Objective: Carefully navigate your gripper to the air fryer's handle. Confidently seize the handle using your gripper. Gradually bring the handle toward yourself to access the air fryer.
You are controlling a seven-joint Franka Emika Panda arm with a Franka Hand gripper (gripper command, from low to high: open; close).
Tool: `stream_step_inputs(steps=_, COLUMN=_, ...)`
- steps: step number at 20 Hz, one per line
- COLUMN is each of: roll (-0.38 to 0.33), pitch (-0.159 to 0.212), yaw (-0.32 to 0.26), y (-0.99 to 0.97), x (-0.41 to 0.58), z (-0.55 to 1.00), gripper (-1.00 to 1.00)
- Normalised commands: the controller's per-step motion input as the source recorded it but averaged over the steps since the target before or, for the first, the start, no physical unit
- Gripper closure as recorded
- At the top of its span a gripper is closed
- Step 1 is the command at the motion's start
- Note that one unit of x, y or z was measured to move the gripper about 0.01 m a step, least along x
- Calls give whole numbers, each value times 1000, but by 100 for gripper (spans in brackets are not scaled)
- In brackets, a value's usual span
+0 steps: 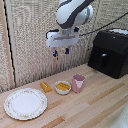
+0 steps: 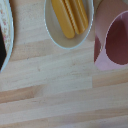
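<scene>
Round white patterned plate (image 1: 25, 103) sits up front; white blue-tipped gripper (image 1: 61, 51) hangs fully open, holding nothing, well apart from the boxy black air fryer (image 1: 110, 52). Approach stage; next it needs to line up with the black vertical handle (image 1: 103, 61).

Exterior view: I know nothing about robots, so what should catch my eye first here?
The big white-and-black arm hangs over the wooden table, its gripper in the air above a small bowl of yellow food and a pink cup. The black air fryer sits at the exterior view's right, its handle untouched. A patterned plate lies at the left.

Soft even light, blurry low-resolution frames
</scene>
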Motion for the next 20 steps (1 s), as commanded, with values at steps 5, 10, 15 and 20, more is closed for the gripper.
stream_step_inputs(steps=5, roll=-122, pitch=-35, yaw=-340, y=43, x=113, z=0, gripper=-100)
stream_step_inputs(steps=10, roll=-115, pitch=-43, yaw=-359, y=-31, x=186, z=15, gripper=-100)
stream_step_inputs(steps=15, roll=-93, pitch=-44, yaw=-368, y=-23, x=187, z=40, gripper=-100)
stream_step_inputs(steps=20, roll=-79, pitch=-20, yaw=-375, y=-20, x=151, z=5, gripper=-100)
